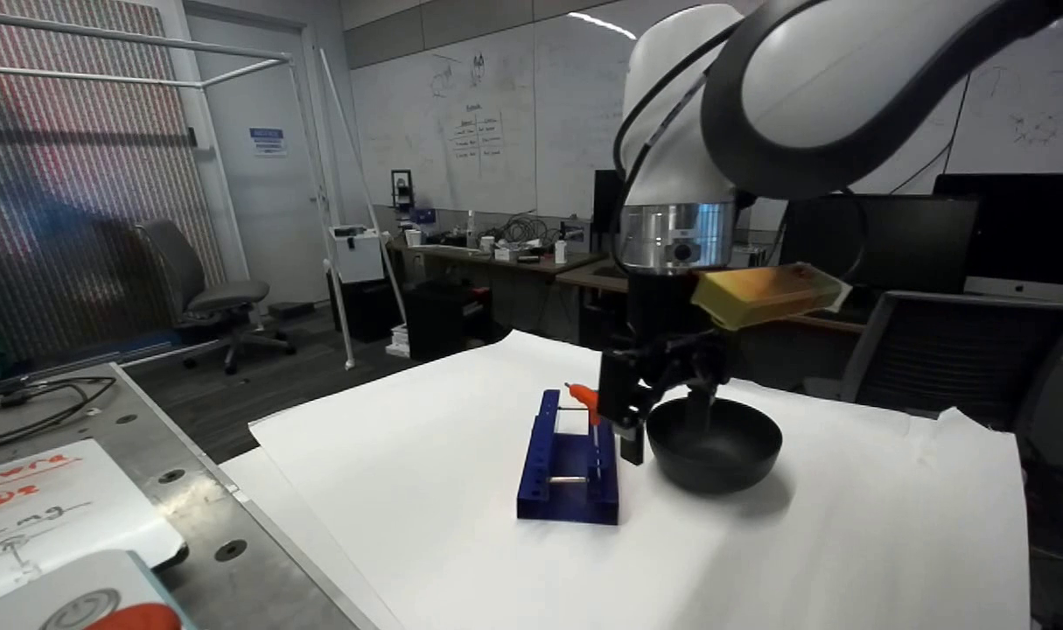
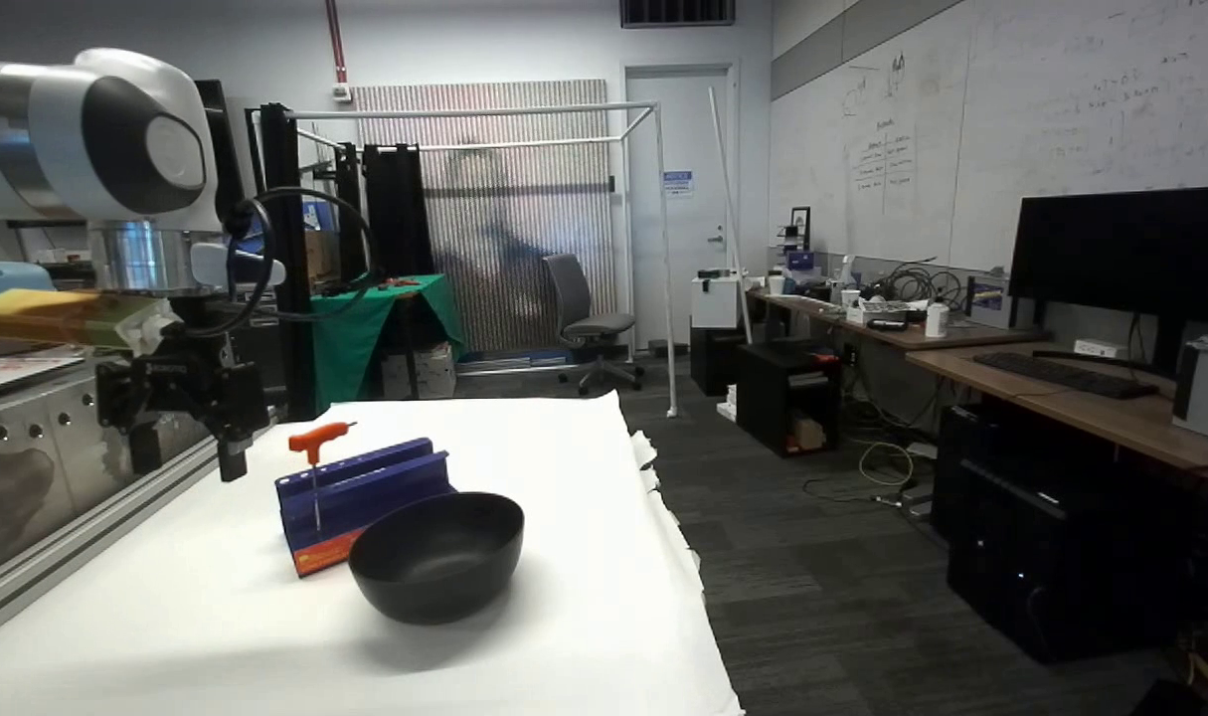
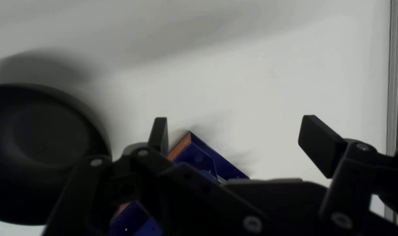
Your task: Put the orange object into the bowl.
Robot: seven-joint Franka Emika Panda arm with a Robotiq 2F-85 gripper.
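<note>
The orange object is a slim tool with an orange T-shaped handle [image 1: 586, 398] [image 2: 317, 439] and a thin metal shaft. It stands upright at the dark blue rack [image 1: 569, 506] [image 2: 370, 489] [image 3: 202, 157], its handle above the rack top. The gripper hides it in the wrist view. The round black bowl [image 1: 715, 471] [image 2: 415, 595] [image 3: 89, 111] stands beside the rack, and nothing shows inside it. My gripper [image 1: 668, 426] [image 2: 189, 456] [image 3: 235, 134] is open, with nothing between its fingers. It hangs above the table, apart from the tool, on the robot's side of the rack.
White paper [image 1: 426, 490] [image 2: 604, 617] covers the table. A metal rail [image 2: 77, 557] [image 3: 397, 65] runs along the robot's edge. A yellow block-like piece [image 1: 763, 293] [image 2: 57, 316] is fixed at my wrist. Desks with monitors [image 2: 1125, 254] stand beyond the table.
</note>
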